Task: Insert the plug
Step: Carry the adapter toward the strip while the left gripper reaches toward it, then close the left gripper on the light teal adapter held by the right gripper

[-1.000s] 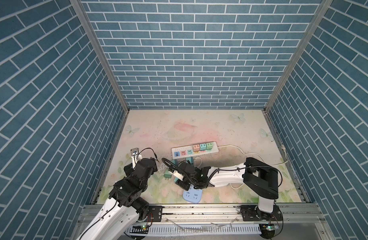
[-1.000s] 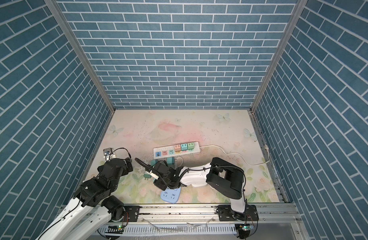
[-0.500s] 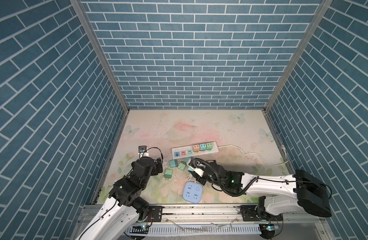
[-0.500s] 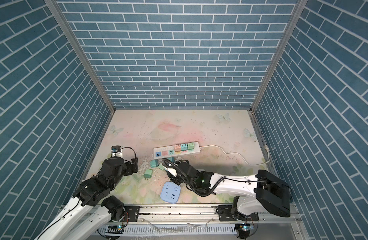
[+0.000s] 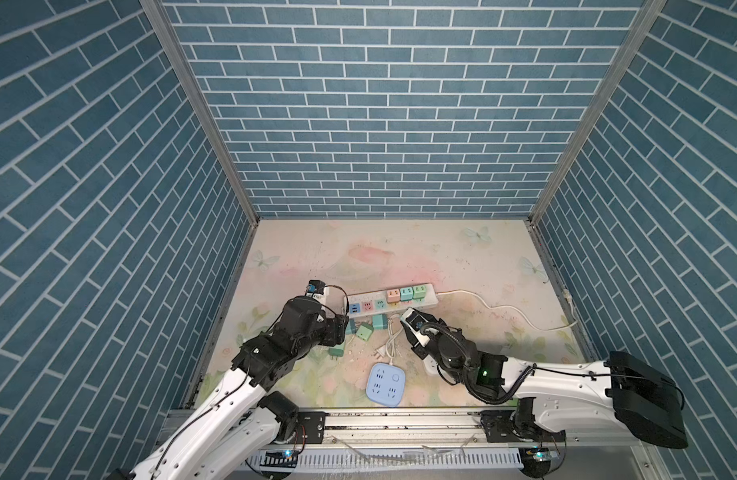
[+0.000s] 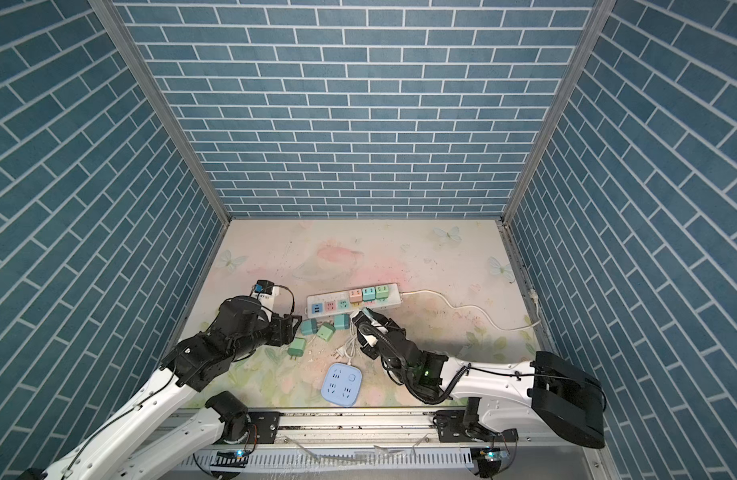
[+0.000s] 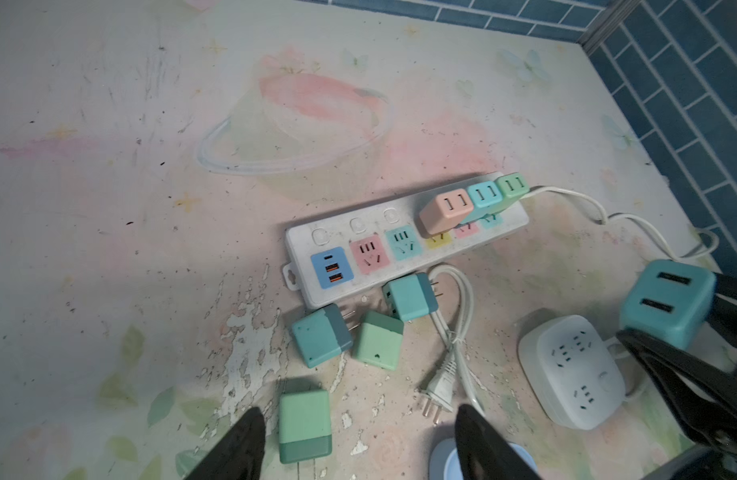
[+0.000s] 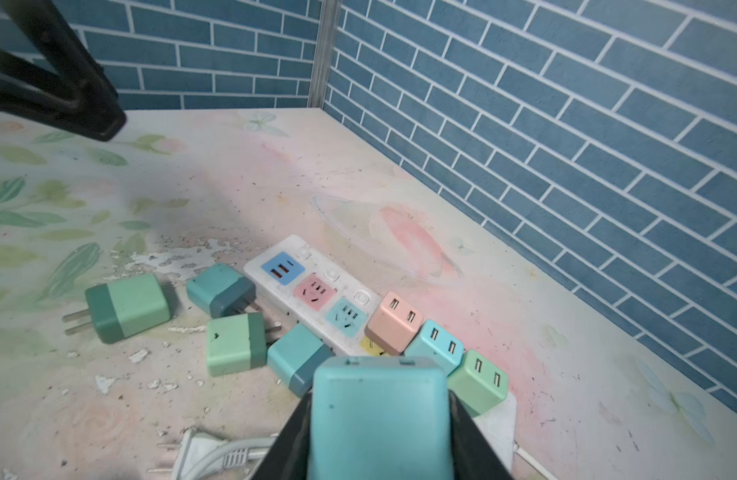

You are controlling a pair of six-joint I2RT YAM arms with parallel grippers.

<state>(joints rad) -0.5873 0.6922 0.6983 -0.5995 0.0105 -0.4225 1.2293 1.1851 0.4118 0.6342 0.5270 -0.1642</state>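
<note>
Judging by how things lie, the job is partway. The strip (image 7: 300,249) sits near the middle of the bench (image 5: 358,249), a little toward its left edge. On it a peach plug (image 7: 446,210), a cyan plug (image 7: 485,195) and a pale green plug (image 7: 512,185) are seated in a row at the cable end, while the pink socket (image 7: 369,253) and teal socket (image 7: 402,241) beside them stand free. The right gripper (image 8: 379,399) is clamped on a teal plug (image 7: 666,305), carried just off the strip's near side by the seated three. Its prongs are hidden and it is not yet in any socket, so lining it up and pressing it home seems to be what is left for this one. The left gripper (image 7: 360,415) has its jaws apart and grasps nothing. A green plug (image 7: 304,424) lies on the bench just beside one of its jaws, and three loose plugs (image 7: 377,340) lie untouched between it and the strip's near side. A white cube (image 7: 574,370) and a blue block (image 5: 385,380), both socket boxes, and a looped cord (image 7: 441,382) rest nearer the bench's near edge. The bench wears a pale floral print with butterflies, scuffed and flaked white around the loose plugs. Blue brick-patterned walls (image 5: 379,124) close in its left, far and right edges, and a metal rail (image 5: 400,426) along the near edge carries both arms.
</note>
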